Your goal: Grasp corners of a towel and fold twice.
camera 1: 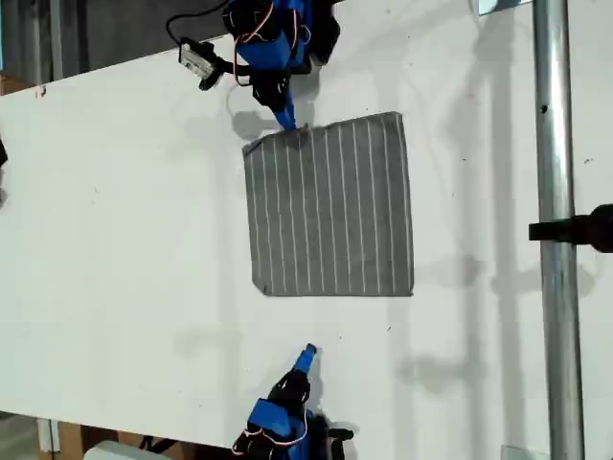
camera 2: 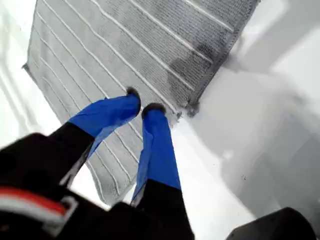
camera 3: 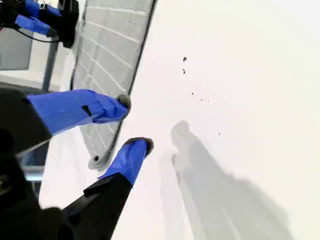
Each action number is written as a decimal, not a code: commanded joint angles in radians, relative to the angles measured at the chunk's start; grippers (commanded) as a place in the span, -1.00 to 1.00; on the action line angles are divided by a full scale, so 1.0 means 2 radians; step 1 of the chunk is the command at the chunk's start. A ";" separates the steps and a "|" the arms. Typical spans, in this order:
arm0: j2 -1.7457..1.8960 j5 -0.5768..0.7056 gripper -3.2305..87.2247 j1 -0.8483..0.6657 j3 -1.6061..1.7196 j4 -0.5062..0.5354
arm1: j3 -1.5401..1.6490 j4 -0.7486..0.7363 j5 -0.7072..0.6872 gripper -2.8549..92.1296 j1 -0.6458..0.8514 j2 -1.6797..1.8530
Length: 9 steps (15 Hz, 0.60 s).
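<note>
The towel [camera 1: 330, 206] lies flat on the white table [camera 1: 124, 240]. My first gripper [camera 2: 140, 106] is nearly pressed together over the towel's top edge in the exterior view and may pinch only 1 thread. My second gripper [camera 3: 136, 123] hangs spread beside the near edge, with free room around.

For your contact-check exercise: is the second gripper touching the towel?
Apart. The exterior view shows bare table between my second gripper and the towel.

Grey striped towel [camera 1: 330, 206] — flat, unfolded — on table [camera 1: 124, 220].
</note>
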 commanded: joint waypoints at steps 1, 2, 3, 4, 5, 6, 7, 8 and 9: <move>0.003 -0.245 -0.99 -0.120 0.002 -0.006 | -0.007 0.005 0.004 -0.94 -0.012 -0.002; 0.003 -0.245 -0.99 -0.120 0.002 -0.007 | -0.007 0.005 0.004 -0.94 -0.015 -0.002; 0.003 -0.245 -0.99 -0.120 0.002 -0.007 | -0.008 0.005 0.005 -0.94 -0.018 -0.002; 0.003 -0.245 -0.99 -0.120 0.002 -0.007 | -0.008 0.005 0.005 -0.94 -0.018 -0.002; 0.003 -0.245 -0.99 -0.120 0.002 -0.007 | -0.010 0.005 0.005 -0.94 -0.020 -0.002; 0.003 -0.245 -0.99 -0.120 0.002 -0.007 | -0.012 0.002 0.005 -0.94 -0.023 -0.001; 0.003 -0.245 -0.99 -0.120 0.002 -0.007 | -0.021 -0.009 0.002 -0.94 -0.033 -0.001; 0.003 -0.245 -0.99 -0.120 0.002 -0.007 | -0.036 -0.028 -0.005 -0.94 -0.051 -0.003; 0.003 -0.245 -0.99 -0.120 0.002 -0.008 | -0.064 -0.042 -0.016 -0.94 -0.064 -0.025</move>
